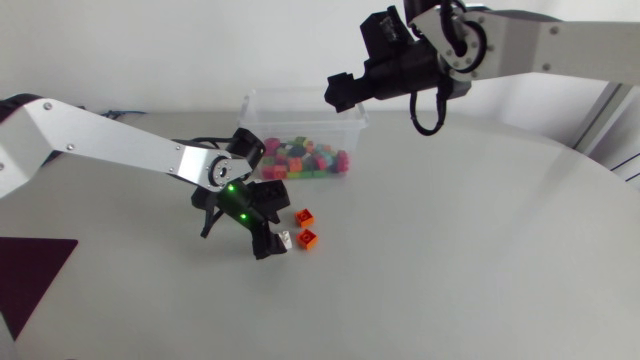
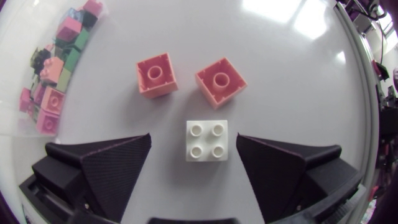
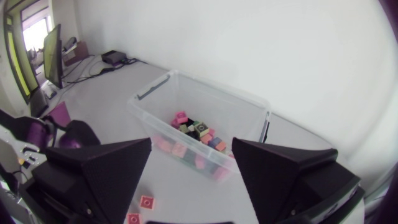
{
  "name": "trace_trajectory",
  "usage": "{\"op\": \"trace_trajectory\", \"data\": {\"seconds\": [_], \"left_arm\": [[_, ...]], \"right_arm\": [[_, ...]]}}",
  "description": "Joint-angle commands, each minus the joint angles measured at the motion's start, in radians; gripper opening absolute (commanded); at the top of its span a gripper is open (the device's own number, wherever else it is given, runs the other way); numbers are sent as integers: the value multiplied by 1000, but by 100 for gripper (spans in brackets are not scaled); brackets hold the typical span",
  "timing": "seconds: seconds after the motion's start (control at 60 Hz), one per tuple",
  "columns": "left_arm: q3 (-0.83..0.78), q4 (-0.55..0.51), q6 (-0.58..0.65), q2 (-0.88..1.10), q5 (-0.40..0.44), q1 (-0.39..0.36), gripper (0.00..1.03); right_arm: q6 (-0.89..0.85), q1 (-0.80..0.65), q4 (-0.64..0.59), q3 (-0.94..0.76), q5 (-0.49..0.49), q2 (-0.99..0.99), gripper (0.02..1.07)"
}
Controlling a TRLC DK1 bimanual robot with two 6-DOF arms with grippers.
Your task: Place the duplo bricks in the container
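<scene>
Illumination is bright and diffuse. The table (image 2: pixel 298 93) carries two glare patches (image 2: pixel 311 22) ahead of the left gripper (image 2: pixel 193 140). Shadow beside the white brick (image 2: pixel 206 140) is soft and faint.

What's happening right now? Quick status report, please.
Left gripper open, white brick between fingers, not gripped. Right gripper open, near container. Two orange bricks beyond; nothing blocking.

1. A white brick (image 2: pixel 206 140) lies on the worktop (image 2: pixel 298 74) between the left gripper (image 2: pixel 193 140)'s spread fingers (image 2: pixel 115 165), touching neither.
2. Two orange bricks (image 2: pixel 157 74) (image 2: pixel 220 81) sit side by side just ahead of it, apart.
3. Beside them, a clear container (image 2: pixel 22 68) holds mixed coloured bricks (image 2: pixel 59 62).
</scene>
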Motion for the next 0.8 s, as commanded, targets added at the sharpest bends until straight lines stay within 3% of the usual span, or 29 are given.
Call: {"op": "trace_trajectory", "data": {"seconds": [0.0,0.183,0.283,0.333,0.783], "left_arm": [[36,-1,35,32,19,-11,91],[56,-2,36,65,21,-30,72],[65,-9,29,70,24,-30,46],[74,-24,25,73,24,-27,28],[48,-225,61,-66,45,30,26]], "right_arm": [[-20,14,-2,-99,-8,-56,97],[-23,48,-48,-245,-41,-108,97],[-37,83,-75,-288,-40,-107,97],[-43,106,-86,-308,-37,-97,97],[-77,191,-210,-207,5,180,92]]}}
